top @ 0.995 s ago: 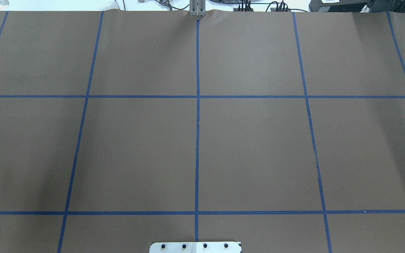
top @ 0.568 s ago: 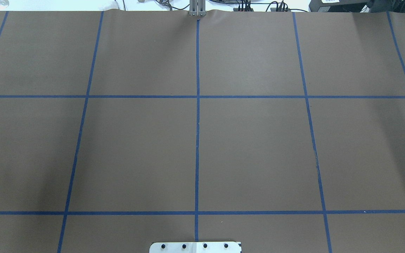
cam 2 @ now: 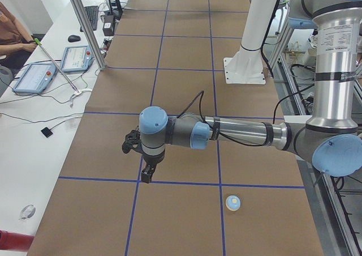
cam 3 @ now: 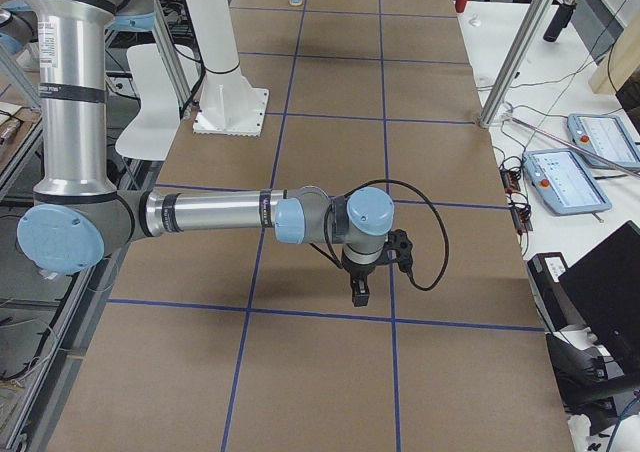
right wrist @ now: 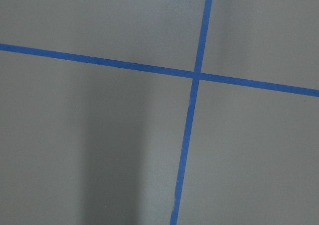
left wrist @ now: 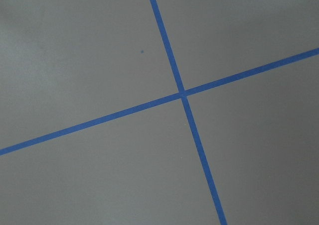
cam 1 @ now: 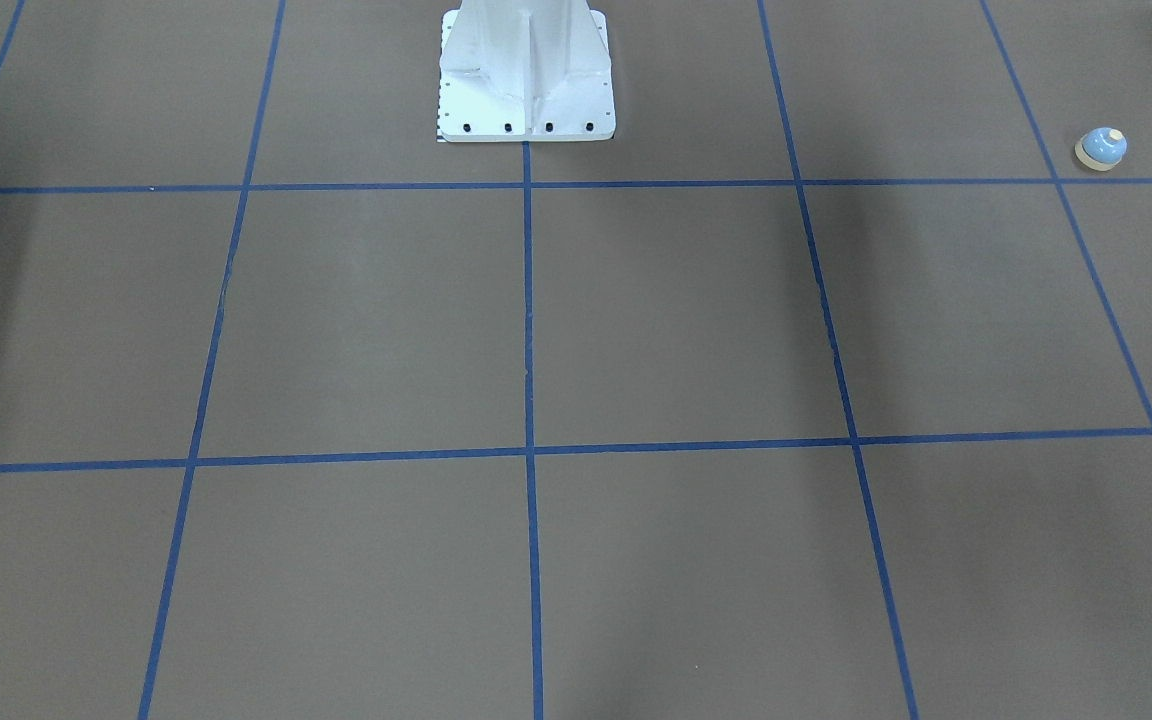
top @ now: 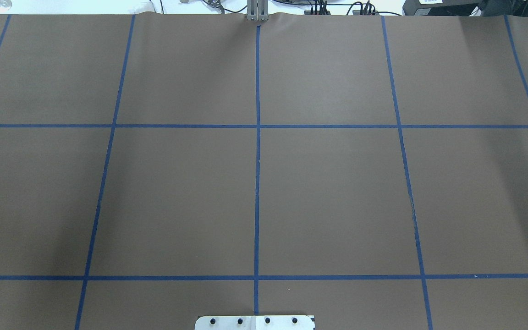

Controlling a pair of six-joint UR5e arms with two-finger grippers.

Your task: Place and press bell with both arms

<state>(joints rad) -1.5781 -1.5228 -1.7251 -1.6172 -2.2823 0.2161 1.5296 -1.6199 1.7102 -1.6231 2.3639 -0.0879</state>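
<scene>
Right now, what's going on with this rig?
Nothing is being handled yet. The bell sits upright and alone on the table, toward the robot's left end. The left arm is stretched out above the table with its jaws pointing down, apart from the bell. The right arm hangs likewise over the other half. Whether either pair of jaws is open can't be told from these views.
</scene>
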